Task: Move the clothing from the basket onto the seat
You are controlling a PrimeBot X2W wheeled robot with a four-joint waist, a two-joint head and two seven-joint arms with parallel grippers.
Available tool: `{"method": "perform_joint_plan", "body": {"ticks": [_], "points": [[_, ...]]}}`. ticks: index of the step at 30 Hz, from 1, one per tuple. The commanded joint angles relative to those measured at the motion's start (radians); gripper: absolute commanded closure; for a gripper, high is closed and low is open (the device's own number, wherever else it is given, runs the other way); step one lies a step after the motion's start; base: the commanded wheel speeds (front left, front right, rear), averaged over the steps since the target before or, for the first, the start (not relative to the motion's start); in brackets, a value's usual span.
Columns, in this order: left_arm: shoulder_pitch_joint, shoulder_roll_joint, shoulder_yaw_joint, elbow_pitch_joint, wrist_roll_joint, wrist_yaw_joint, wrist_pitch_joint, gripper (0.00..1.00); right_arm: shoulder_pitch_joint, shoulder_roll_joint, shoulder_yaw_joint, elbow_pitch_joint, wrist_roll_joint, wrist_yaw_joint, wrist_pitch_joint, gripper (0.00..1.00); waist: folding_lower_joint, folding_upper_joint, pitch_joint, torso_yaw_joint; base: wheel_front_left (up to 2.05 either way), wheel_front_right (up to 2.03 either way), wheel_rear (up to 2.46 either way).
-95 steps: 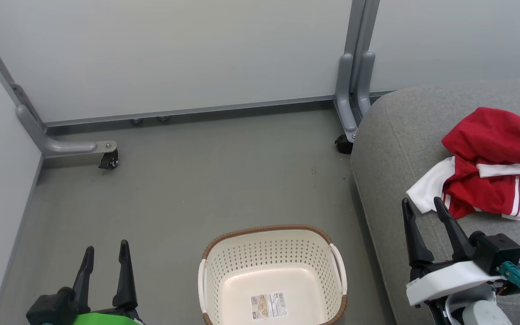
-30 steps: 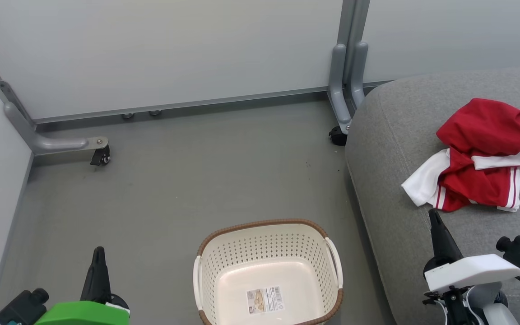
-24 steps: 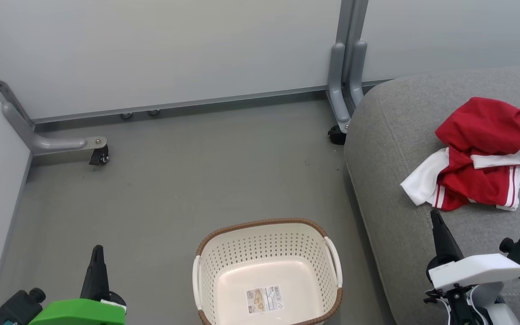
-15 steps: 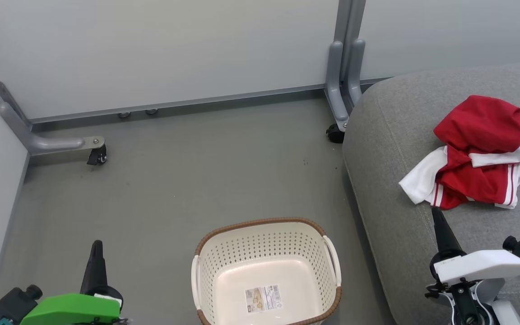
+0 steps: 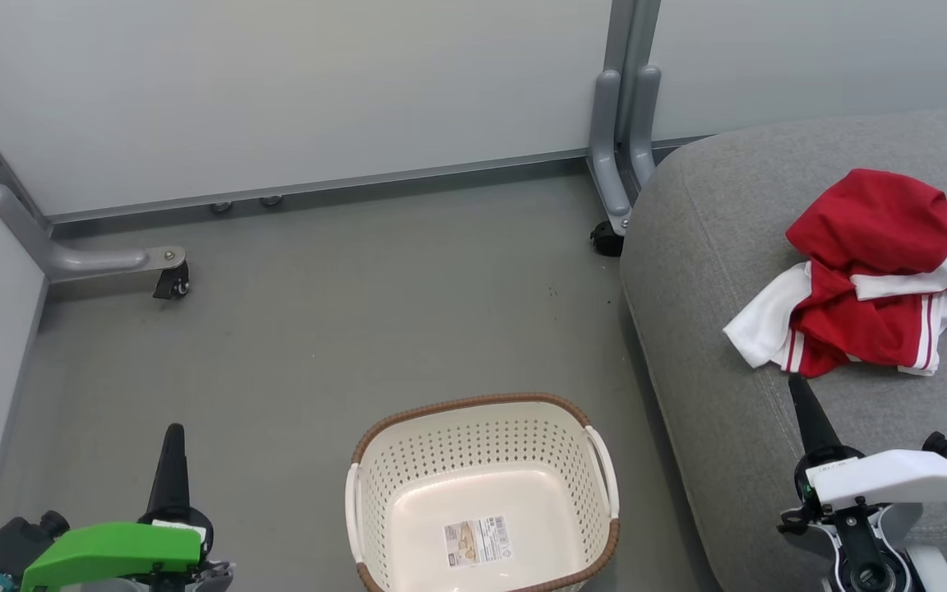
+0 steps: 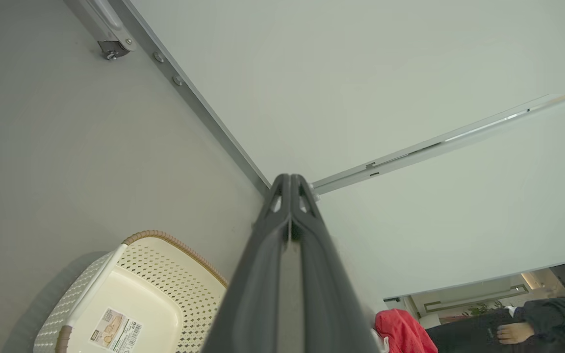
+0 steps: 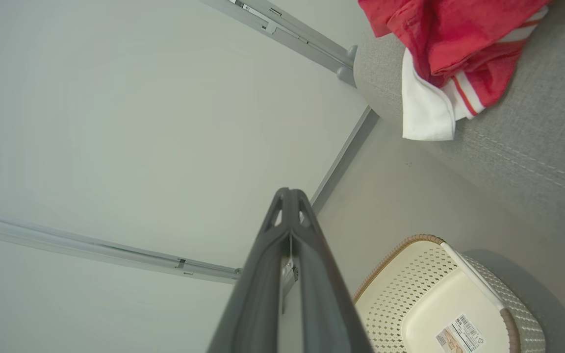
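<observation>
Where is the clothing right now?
In the head view the clothing lies bunched on the seat at the right, just beyond the right gripper; the basket stands on the floor to its left.

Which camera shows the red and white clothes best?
The head view: nearly the whole clothing pile lies in sight on the grey seat. The right wrist view catches part of it, cut off at the top edge. The left wrist view has just a small red corner at the bottom.
</observation>
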Motion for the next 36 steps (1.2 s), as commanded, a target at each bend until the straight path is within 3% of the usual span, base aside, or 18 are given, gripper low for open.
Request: {"method": "perform_joint_plan", "body": {"ticks": [1, 36], "points": [[-0.028, 0.007, 0.007, -0.011, -0.027, -0.003, 0.008, 1.00, -0.027, 0.000, -0.006, -0.005, 0.026, 0.000, 0.009, 1.00, 0.0000, 0.0000, 0.001, -0.001, 0.00, 0.00, 0.00], [-0.072, 0.009, 0.029, -0.008, -0.308, -0.005, 0.089, 1.00, -0.048, 0.011, -0.050, 0.005, 0.301, 0.000, 0.090, 1.00, 0.0000, 0.0000, 0.016, -0.018, 0.00, 0.00, 0.00]]}}
